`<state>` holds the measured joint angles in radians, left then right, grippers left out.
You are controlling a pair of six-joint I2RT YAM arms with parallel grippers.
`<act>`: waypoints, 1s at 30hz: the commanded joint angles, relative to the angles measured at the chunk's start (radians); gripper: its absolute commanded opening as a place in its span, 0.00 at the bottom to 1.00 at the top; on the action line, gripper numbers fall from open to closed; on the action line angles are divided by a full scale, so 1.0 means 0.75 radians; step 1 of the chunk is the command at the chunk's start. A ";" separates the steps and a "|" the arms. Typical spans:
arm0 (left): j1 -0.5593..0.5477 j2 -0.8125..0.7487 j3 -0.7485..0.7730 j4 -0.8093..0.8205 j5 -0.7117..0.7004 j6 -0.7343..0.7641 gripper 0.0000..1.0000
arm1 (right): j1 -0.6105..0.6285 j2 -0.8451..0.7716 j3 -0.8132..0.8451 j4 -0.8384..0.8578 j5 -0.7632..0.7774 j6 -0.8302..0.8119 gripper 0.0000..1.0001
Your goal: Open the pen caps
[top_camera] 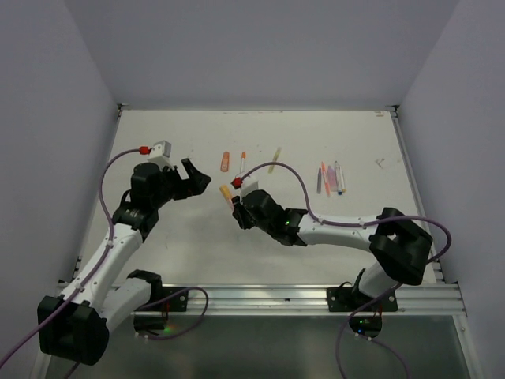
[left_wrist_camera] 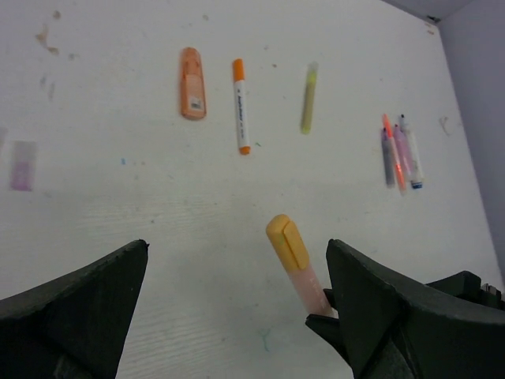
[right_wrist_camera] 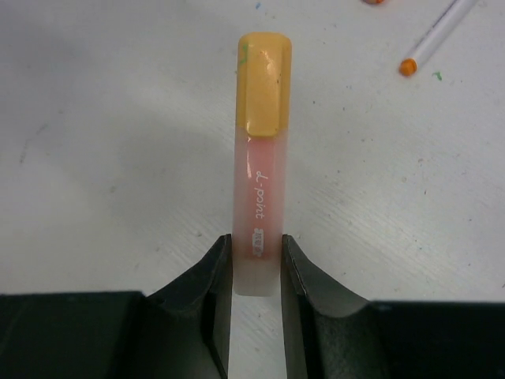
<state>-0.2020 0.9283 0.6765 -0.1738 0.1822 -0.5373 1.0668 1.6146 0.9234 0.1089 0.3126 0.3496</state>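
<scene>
A pink highlighter (right_wrist_camera: pixel 256 205) is grasped at its tail by the right claw (right_wrist_camera: pixel 256 253), its yellow cap (right_wrist_camera: pixel 264 83) fitted and pointed to 10 o'clock from above, where the left claw (left_wrist_camera: pixel 237 246) is held spread wide.

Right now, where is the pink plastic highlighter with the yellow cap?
The yellow-capped pink highlighter is clamped by its tail in the right tool, near the middle of the top view, just right of the open left tool.
</scene>
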 commanded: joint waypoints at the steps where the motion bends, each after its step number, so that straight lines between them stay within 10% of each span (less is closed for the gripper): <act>1: -0.070 0.028 -0.057 0.209 0.164 -0.200 0.97 | 0.007 -0.126 -0.063 0.202 -0.071 -0.047 0.00; 8: -0.346 0.096 -0.108 0.407 -0.104 -0.357 0.90 | 0.007 -0.204 -0.143 0.272 -0.090 -0.061 0.00; 24: -0.422 0.221 -0.102 0.412 -0.239 -0.476 0.70 | 0.009 -0.216 -0.170 0.321 -0.090 -0.057 0.00; 30: -0.424 0.243 -0.096 0.442 -0.227 -0.480 0.47 | 0.009 -0.214 -0.174 0.331 -0.092 -0.051 0.01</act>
<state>-0.5133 1.0981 0.5926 0.0986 0.0280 -0.8810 1.0679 1.4853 0.7963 0.2867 0.2432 0.3199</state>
